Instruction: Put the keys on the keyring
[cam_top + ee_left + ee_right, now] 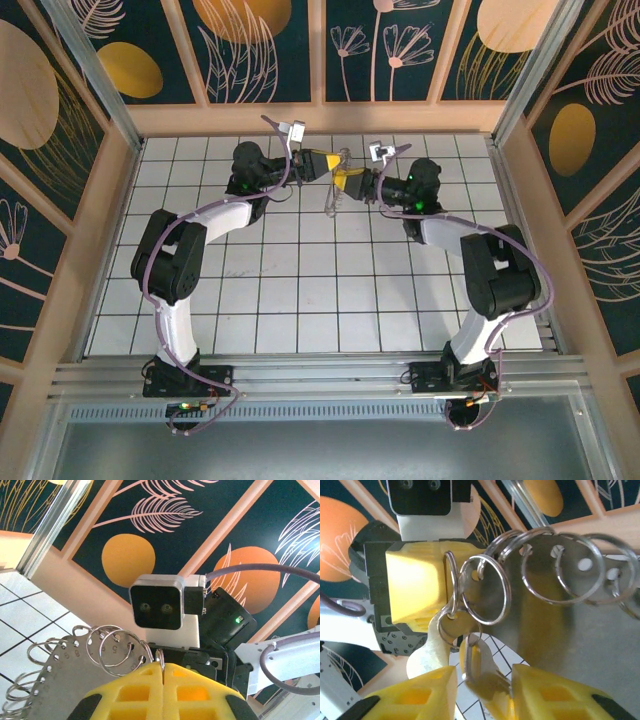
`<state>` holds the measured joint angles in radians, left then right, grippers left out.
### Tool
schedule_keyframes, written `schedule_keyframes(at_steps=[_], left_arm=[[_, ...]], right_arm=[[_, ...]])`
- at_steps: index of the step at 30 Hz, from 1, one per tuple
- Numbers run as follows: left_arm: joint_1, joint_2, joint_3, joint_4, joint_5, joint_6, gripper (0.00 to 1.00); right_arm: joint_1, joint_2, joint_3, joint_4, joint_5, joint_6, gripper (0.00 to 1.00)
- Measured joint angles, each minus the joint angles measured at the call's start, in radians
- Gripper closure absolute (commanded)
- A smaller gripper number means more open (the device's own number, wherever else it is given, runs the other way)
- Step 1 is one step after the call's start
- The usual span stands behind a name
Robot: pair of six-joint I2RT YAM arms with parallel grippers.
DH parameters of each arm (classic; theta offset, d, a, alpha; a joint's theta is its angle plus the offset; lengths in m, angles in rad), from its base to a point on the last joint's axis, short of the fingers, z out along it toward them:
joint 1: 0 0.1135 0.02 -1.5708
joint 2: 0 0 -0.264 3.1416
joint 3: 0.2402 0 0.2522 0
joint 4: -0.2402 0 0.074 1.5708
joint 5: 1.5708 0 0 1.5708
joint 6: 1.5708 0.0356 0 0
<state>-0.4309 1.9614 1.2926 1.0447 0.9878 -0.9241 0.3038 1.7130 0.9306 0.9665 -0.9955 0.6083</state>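
Note:
The keyring is a grey metal plate (55,682) (580,630) with several split rings (117,650) along its rim, held up in the air at the back of the table (336,196). My left gripper (163,669) (322,162) is shut on one thin ring (160,656) (451,587). From that ring, by a small link ring, hangs the key (481,662) with its yellow head. My right gripper (485,695) (350,180) is open just below. The key dangles in the gap, its blade close to the right fingertip (555,695).
A pale tag-like piece (425,645) hangs beside the key. Both arms reach in towards each other over the white tiled floor (300,290). The patterned back wall (320,50) is close behind the grippers, side walls (60,200) left and right.

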Motion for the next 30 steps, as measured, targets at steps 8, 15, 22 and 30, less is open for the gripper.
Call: schedule_keyframes(at_steps=[8,15,22,30], left_arm=[[-0.002,0.0,0.0,0.016,0.007,-0.014,1.0],[-0.002,0.0,0.0,0.031,0.007,-0.024,1.0],[-0.002,0.0,0.0,0.036,0.007,-0.027,1.0],[-0.002,0.0,0.0,0.037,0.008,-0.029,1.0]], right_arm=[[-0.065,-0.116,-0.066,-0.027,0.032,-0.011,0.61],[-0.075,-0.125,-0.061,-0.015,0.09,0.046,0.6],[-0.049,-0.103,-0.016,0.072,0.14,0.138,0.6],[-0.003,-0.055,0.031,0.095,0.158,0.169,0.61]])
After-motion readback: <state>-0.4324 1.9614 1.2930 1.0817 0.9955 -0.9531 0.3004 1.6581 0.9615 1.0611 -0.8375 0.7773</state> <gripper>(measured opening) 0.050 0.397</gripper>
